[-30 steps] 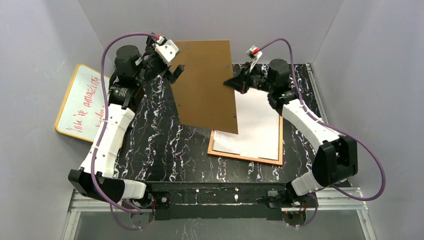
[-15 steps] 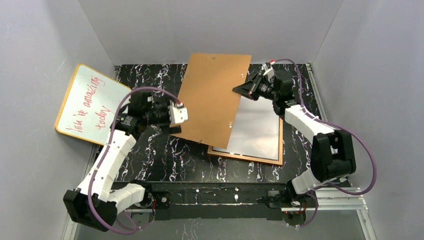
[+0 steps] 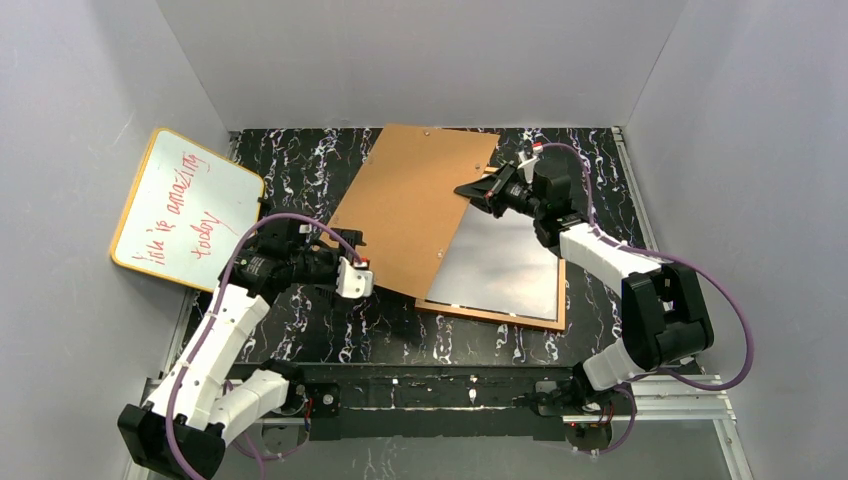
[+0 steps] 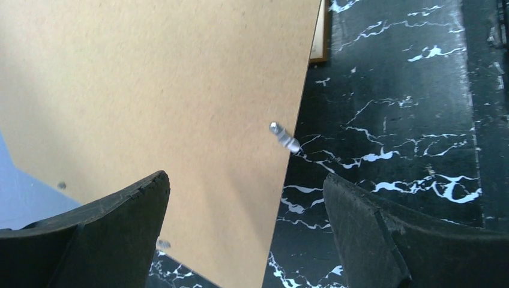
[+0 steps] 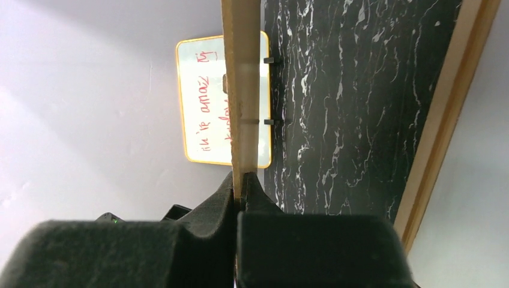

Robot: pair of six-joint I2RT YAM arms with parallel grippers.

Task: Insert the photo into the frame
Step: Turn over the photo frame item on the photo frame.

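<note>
Right tool (image 3: 472,188) clamped on backing board (image 3: 410,210) edge; left tool (image 4: 245,179) apart beside it. Frame (image 3: 490,316) flat toward right edge of tabletop (image 3: 330,330), likely photo (image 3: 505,262) inside, pale side up. Lower board square into frame, slowly

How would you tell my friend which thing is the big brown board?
Find the black marbled table and look to its far middle, where the right gripper pinches a flat sheet's edge. That is the backing board, overlapping the left side of the wooden frame. It is plain brown, unlike the whiteboard with red writing.
</note>
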